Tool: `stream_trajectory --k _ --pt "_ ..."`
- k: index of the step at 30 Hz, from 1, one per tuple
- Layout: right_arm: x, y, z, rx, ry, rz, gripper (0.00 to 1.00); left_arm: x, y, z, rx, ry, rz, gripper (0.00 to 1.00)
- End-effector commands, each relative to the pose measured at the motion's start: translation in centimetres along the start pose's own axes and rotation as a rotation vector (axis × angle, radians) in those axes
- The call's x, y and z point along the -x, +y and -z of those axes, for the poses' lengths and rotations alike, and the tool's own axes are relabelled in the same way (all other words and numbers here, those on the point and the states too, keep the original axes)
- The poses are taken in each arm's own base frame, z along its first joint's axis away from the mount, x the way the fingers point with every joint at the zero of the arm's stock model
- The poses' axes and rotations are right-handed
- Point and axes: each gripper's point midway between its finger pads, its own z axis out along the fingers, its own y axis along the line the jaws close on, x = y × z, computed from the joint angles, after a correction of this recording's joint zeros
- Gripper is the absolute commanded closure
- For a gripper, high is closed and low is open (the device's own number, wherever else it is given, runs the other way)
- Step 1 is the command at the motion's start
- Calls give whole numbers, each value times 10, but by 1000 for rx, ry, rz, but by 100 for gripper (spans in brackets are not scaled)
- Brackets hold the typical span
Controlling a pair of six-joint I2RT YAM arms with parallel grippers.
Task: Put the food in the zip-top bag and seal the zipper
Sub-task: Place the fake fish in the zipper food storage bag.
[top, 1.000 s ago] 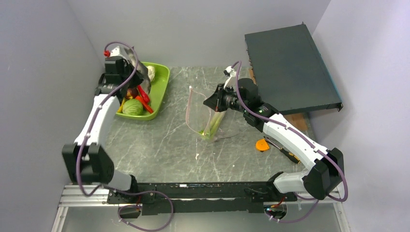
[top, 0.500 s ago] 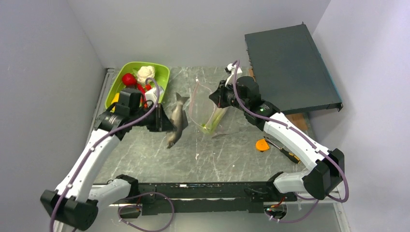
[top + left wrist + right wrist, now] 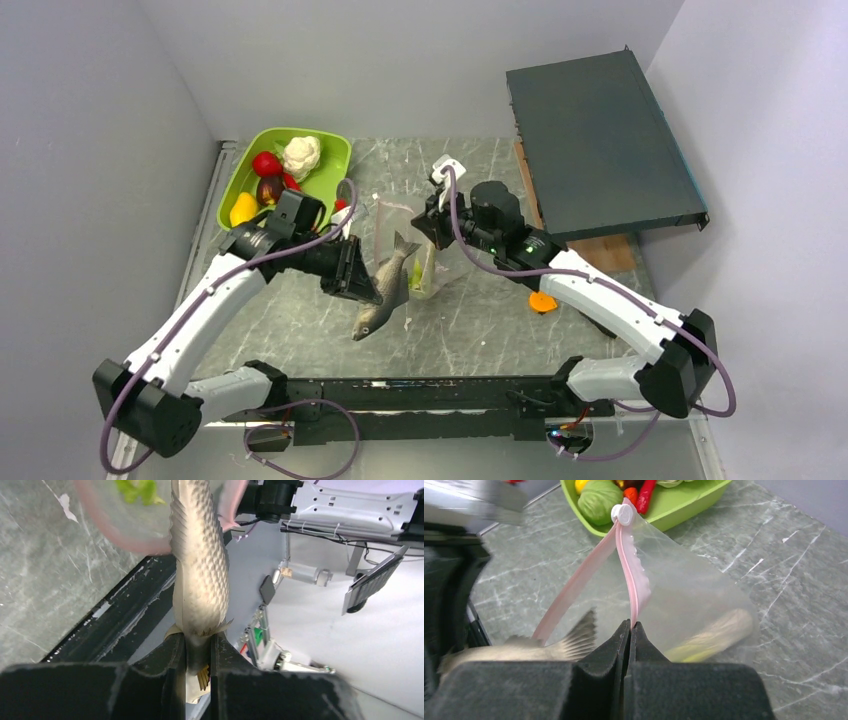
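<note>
A silvery toy fish [image 3: 385,292] hangs in the air, and my left gripper [image 3: 362,283] is shut on it near its head end. Seen from the left wrist, the scaled body [image 3: 200,565] runs up from the left gripper [image 3: 199,641] toward the zip-top bag [image 3: 125,525]. My right gripper [image 3: 630,625] is shut on the pink zipper [image 3: 626,565] and holds the zip-top bag [image 3: 689,595] open and upright. The fish's tail [image 3: 576,632] is at the bag's mouth. A pale green stalk [image 3: 714,635] lies inside. More food, a green cabbage [image 3: 599,500], a tomato [image 3: 266,163] and a cauliflower [image 3: 301,153], sits in the tray.
The lime-green tray [image 3: 330,175] stands at the back left. A dark flat box [image 3: 600,140] leans at the back right over a wooden board [image 3: 612,252]. An orange disc [image 3: 543,300] lies by the right arm.
My left arm has lifted the fish out of the tray and carried it right, to the bag's mouth. The right gripper has kept hold of the bag.
</note>
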Motion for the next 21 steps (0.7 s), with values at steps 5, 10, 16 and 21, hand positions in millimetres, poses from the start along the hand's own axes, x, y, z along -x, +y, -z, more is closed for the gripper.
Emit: stream_trajectory --k 5,10,16,21 --pt "25 28 18 81 -130 201 100 10 10 -4 99 47 133 100" --pt "25 33 18 58 -125 242 100 17 -7 -6 11 26 179 96" --pt "26 42 14 57 -126 241 100 37 -20 -10 -55 -36 272 94" --pt "23 52 11 74 -118 246 100 46 -21 -17 -128 -67 357 87"
